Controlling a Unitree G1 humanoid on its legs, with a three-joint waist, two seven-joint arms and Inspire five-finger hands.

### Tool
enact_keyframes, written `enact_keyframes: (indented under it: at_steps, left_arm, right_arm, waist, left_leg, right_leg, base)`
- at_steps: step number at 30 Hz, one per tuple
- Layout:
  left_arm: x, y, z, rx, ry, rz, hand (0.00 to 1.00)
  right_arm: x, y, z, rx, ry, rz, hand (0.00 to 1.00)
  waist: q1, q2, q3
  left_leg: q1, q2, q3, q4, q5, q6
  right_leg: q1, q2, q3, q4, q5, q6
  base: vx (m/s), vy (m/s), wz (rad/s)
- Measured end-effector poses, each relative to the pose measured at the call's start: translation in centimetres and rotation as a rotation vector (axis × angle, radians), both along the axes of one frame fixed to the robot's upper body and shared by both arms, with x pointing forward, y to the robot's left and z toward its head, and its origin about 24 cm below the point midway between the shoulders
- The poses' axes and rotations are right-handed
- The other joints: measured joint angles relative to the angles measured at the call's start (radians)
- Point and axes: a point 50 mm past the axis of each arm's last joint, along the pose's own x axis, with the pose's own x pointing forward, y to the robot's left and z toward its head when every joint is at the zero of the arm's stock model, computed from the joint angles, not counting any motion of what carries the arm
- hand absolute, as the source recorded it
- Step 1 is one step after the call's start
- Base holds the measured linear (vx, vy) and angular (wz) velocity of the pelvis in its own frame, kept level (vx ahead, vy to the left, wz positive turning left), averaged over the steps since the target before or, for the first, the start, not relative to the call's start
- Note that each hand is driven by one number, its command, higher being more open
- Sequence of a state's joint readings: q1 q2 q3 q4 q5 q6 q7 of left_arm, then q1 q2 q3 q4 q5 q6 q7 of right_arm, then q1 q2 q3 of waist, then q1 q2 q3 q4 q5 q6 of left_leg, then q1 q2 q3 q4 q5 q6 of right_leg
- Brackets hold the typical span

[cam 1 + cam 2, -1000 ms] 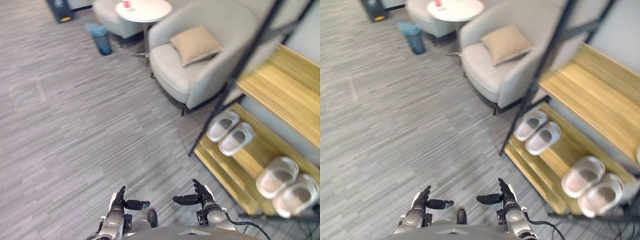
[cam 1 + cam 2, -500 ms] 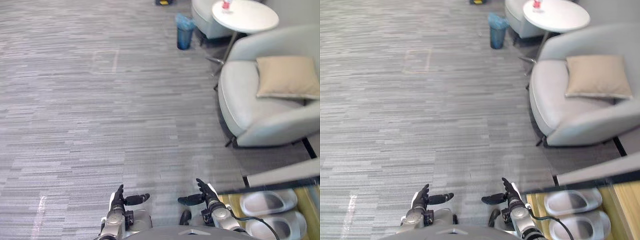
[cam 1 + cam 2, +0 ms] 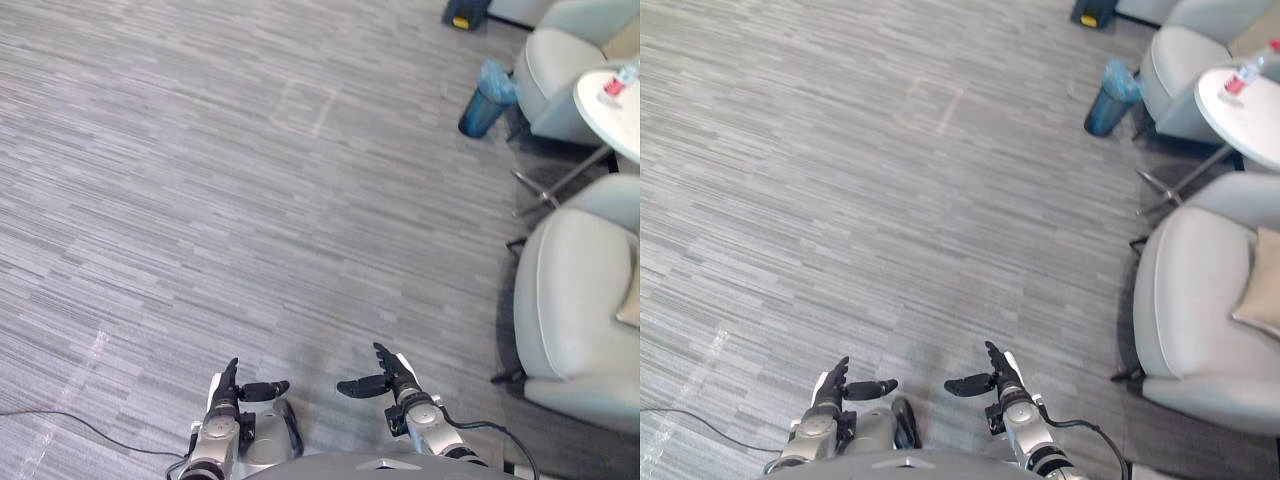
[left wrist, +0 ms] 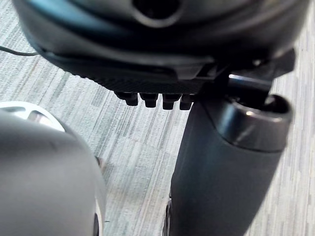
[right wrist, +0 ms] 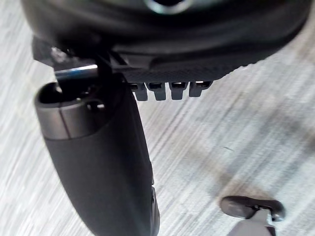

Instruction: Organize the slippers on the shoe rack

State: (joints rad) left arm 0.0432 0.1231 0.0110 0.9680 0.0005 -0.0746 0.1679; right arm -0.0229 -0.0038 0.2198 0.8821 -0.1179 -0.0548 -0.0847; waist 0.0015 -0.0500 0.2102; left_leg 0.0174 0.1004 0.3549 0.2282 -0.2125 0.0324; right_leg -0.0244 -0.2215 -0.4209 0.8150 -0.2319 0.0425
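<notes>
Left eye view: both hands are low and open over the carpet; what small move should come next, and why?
Probably a body turn to look for a slipper: the left hand and right hand hang open, holding nothing, over grey carpet, with an armchair and blue bin to the right.

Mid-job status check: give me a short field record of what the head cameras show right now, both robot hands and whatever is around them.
left robot hand: open, holding nothing, at the bottom of the head view
right robot hand: open, holding nothing, thumb pointing towards the left one
floor: grey striped carpet
right side: grey armchair, beige cushion on it
far right: round white table, second armchair behind it
near the table: blue bin standing on the floor
</notes>
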Motion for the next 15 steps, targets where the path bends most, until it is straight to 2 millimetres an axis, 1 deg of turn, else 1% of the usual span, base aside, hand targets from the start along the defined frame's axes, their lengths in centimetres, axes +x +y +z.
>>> enact_keyframes:
  at_steps: [1, 2, 3, 4, 5, 6, 7, 8, 9, 10, 11, 12, 13, 14, 15]
  left_arm:
    - [-0.3, -0.1, -0.1, 0.0, 0.008, -0.005, 1.0]
    - [-0.5, -0.3, -0.3, -0.005, 0.018, -0.009, 1.0]
    - [-0.5, -0.5, -0.3, -0.008, 0.022, -0.012, 1.0]
    - [-0.5, -0.7, -0.4, -0.012, 0.024, -0.015, 1.0]
    - [-0.5, -1.0, -0.4, -0.014, 0.026, -0.032, 1.0]
    - [-0.7, -1.1, -0.6, -0.021, 0.039, -0.039, 1.0]
    - [-0.8, -1.2, -0.6, -0.021, 0.046, -0.042, 1.0]
    - [-1.0, -1.5, -0.8, -0.032, 0.052, -0.034, 1.0]
    - [-0.8, -1.9, -0.8, -0.045, 0.046, -0.041, 1.0]
    - [-0.8, -2.0, -0.8, -0.05, 0.047, -0.049, 1.0]
    - [-0.9, -2.1, -0.8, -0.06, 0.047, -0.044, 1.0]
    - [-0.8, -2.0, -0.8, -0.062, 0.044, -0.031, 1.0]
    - [-0.8, -1.6, -0.6, -0.068, 0.029, 0.016, 1.0]
    - [-0.6, -1.6, -0.4, -0.079, 0.0, 0.06, 1.0]
    - [-0.5, -1.5, -0.3, -0.08, -0.013, 0.073, 1.0]
  right_arm:
    - [-0.1, 0.0, 0.1, 0.003, -0.004, -0.002, 1.0]
    - [-0.2, -0.2, 0.1, 0.001, -0.008, -0.005, 1.0]
    - [-0.2, -0.3, 0.0, -0.002, -0.006, -0.005, 1.0]
    - [-0.3, -0.4, 0.0, -0.005, -0.001, -0.006, 1.0]
    - [-0.3, -0.5, 0.0, -0.009, -0.008, -0.007, 1.0]
    - [-0.2, -0.5, 0.1, -0.009, -0.01, -0.009, 1.0]
    - [-0.2, -0.5, 0.0, -0.009, -0.008, -0.009, 1.0]
    - [-0.2, -0.9, -0.1, -0.019, 0.001, -0.007, 1.0]
    - [0.0, -0.9, 0.0, -0.02, -0.005, -0.007, 1.0]
    - [0.0, -1.0, -0.1, -0.022, 0.002, -0.009, 1.0]
    - [-0.5, -1.2, -0.3, -0.02, 0.024, -0.012, 1.0]
    - [-0.7, -1.1, -0.4, -0.017, 0.03, -0.012, 1.0]
    - [-0.9, -0.8, -0.4, -0.009, 0.032, -0.002, 1.0]
    - [-1.2, -0.7, -0.4, -0.002, 0.035, -0.009, 1.0]
    - [-1.3, -0.6, -0.5, 0.009, 0.041, -0.021, 1.0]
  waist:
    - [-0.009, 0.005, 0.002]
    - [-0.017, 0.012, 0.006]
    - [-0.021, 0.015, 0.008]
    - [-0.025, 0.016, 0.009]
    - [-0.03, 0.015, 0.011]
    - [-0.038, 0.015, 0.014]
    - [-0.043, 0.016, 0.011]
    - [-0.028, 0.04, 0.006]
    - [-0.019, 0.046, 0.005]
    - [-0.022, 0.049, 0.003]
    - [-0.033, 0.05, 0.003]
    - [-0.033, 0.05, 0.003]
    - [-0.024, 0.062, 0.008]
    - [-0.01, 0.08, 0.009]
    - [-0.006, 0.081, 0.01]
  left_leg:
    - [0.036, 0.0, -0.022, -0.03, 0.002, -0.004]
    - [0.082, 0.001, -0.054, -0.072, 0.006, -0.01]
    - [0.096, 0.003, -0.068, -0.088, 0.005, -0.013]
    - [0.108, 0.003, -0.085, -0.104, 0.004, -0.016]
    - [0.133, 0.002, -0.117, -0.131, 0.0, -0.038]
    - [0.163, 0.006, -0.149, -0.145, -0.014, -0.067]
    - [0.179, 0.01, -0.17, -0.149, -0.019, -0.075]
    - [0.193, 0.042, -0.188, -0.153, -0.024, -0.093]
    - [0.191, 0.043, -0.201, -0.13, -0.016, -0.102]
    - [0.19, 0.047, -0.216, -0.091, -0.015, -0.103]
    - [0.138, 0.067, -0.245, 0.067, -0.017, -0.107]
    - [0.094, 0.082, -0.254, 0.193, -0.01, -0.123]
    - [-0.007, 0.139, -0.254, 0.46, 0.021, -0.173]
    - [-0.087, 0.208, -0.224, 0.691, 0.012, -0.184]
    - [-0.129, 0.243, -0.186, 0.778, 0.002, -0.174]
  right_leg:
    - [-0.047, 0.029, 0.013, -0.024, -0.028, -0.017]
    - [-0.122, 0.07, 0.025, -0.117, -0.041, -0.031]
    - [-0.16, 0.088, 0.035, -0.187, -0.038, -0.03]
    - [-0.196, 0.103, 0.044, -0.272, -0.024, -0.018]
    - [-0.241, 0.123, 0.057, -0.439, 0.041, -0.012]
    - [-0.248, 0.139, 0.083, -0.547, 0.189, -0.02]
    - [-0.231, 0.147, 0.098, -0.557, 0.255, -0.033]
    - [-0.221, 0.167, 0.091, -0.519, 0.216, -0.068]
    - [-0.242, 0.152, 0.087, -0.431, 0.141, -0.074]
    - [-0.235, 0.146, 0.076, -0.402, 0.103, -0.077]
    - [-0.182, 0.148, 0.053, -0.417, 0.065, -0.076]
    - [-0.143, 0.157, 0.042, -0.445, 0.057, -0.077]
    - [-0.055, 0.192, 0.032, -0.509, 0.056, -0.078]
    - [0.03, 0.234, 0.036, -0.57, 0.052, -0.084]
    - [0.083, 0.251, 0.043, -0.61, 0.049, -0.089]
  base:
    - [0.42, -0.012, 0.84]
    - [0.43, -0.032, 0.79]
    - [0.37, -0.052, 0.73]
    - [0.31, -0.093, 0.74]
    - [0.43, -0.155, 0.96]
    - [0.46, -0.187, 0.99]
    - [0.53, -0.228, 0.79]
    - [0.63, -0.311, 0.48]
    - [0.53, -0.259, 0.36]
    - [0.61, -0.328, 0.47]
    - [0.32, -0.169, 0.49]
    - [0.62, -0.333, 0.42]
    - [0.47, -0.246, 0.05]
    - [0.55, -0.271, -0.13]
    - [0.51, -0.171, -0.35]
